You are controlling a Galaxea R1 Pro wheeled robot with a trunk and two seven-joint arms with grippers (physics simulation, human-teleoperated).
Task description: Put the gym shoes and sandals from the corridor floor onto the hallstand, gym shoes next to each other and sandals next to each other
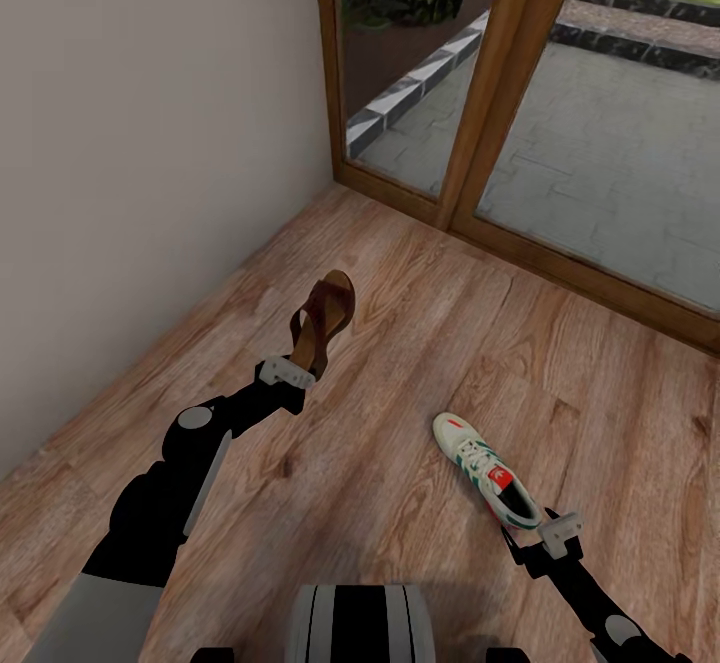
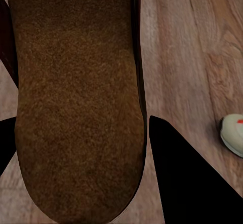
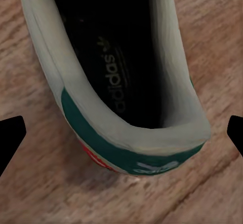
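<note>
- Wood-plank corridor floor (image 1: 420,363); pale wall (image 1: 140,123) at 10 o'clock, glass doors (image 1: 560,113) at 1 o'clock.
- Left gripper (image 1: 300,368) clamps a brown sandal (image 1: 322,321), lifted at centre.
- Right gripper (image 1: 535,533), fingers spread wide, hovers at the heel of a gym shoe (image 1: 487,470) lying on the floor at 5 o'clock.

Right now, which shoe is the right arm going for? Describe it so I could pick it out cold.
Start at the wood-framed glass door and come down the plank floor toward the robot. Near the right gripper lies the gym shoe, heel toward the robot. Unlike the brown sandal held up by the left gripper, it is white, laced, with green stripes and a red tongue patch.
</note>
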